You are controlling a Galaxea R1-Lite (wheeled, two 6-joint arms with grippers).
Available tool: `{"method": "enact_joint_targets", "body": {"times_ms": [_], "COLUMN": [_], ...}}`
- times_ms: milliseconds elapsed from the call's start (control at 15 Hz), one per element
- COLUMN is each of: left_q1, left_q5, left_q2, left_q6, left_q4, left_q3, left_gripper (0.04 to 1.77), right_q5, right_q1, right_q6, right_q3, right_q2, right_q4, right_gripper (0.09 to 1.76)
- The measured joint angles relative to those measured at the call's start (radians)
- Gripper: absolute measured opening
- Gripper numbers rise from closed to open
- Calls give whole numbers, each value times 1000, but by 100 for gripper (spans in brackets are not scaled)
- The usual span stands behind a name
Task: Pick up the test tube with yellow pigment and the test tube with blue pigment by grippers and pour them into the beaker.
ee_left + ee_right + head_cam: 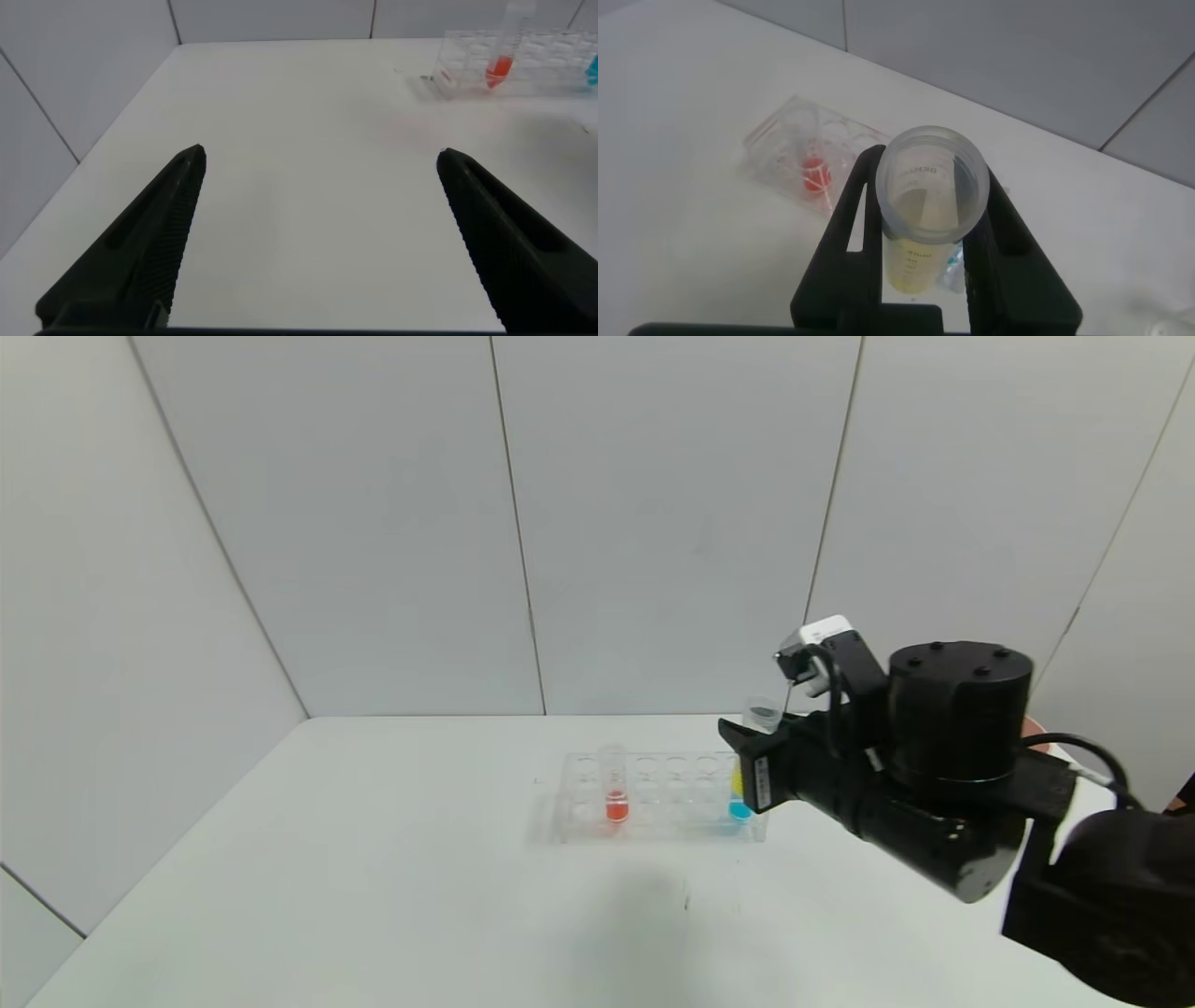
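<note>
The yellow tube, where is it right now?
The yellow tube is held between the right tool's fingers, at the rack's right end.

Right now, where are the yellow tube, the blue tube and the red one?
test tube with yellow pigment (920,261), right wrist view, its yellow liquid.
test tube with blue pigment (739,811), head view, its blue bottom.
red-orange tube (616,809), head view, its liquid.

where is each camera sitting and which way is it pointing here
Head view: sits on the head, looks forward and down at the table and rack; the right arm shows, its tool at the rack's right end.
Left wrist view: looks across the table between the open left tool fingers.
Right wrist view: looks down the right tool, shut on the test tube with yellow pigment.
All three share the red-orange tube.
</note>
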Motion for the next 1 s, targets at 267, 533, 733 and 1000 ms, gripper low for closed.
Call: {"method": "enact_joint_targets", "body": {"times_ms": [267, 533, 733, 1000], "left_q1": [0, 0, 0, 0], "left_q5": [0, 0, 0, 0], "left_q2": [0, 0, 0, 0], "left_q6": [0, 0, 0, 0], "left_q4": [0, 0, 0, 0], "left_q3": [0, 0, 0, 0], "left_gripper": [176, 176, 176, 176], "right_q5": [311, 598, 743, 825], "right_q1": [-207, -457, -648, -824], "right_q6": [-84, -256, -392, -541], "right_q3": [61, 67, 47, -67], "right_q2": [-190, -322, -353, -276], "right_q4": [220, 429, 520, 635], "right_gripper": [55, 55, 55, 55]}}
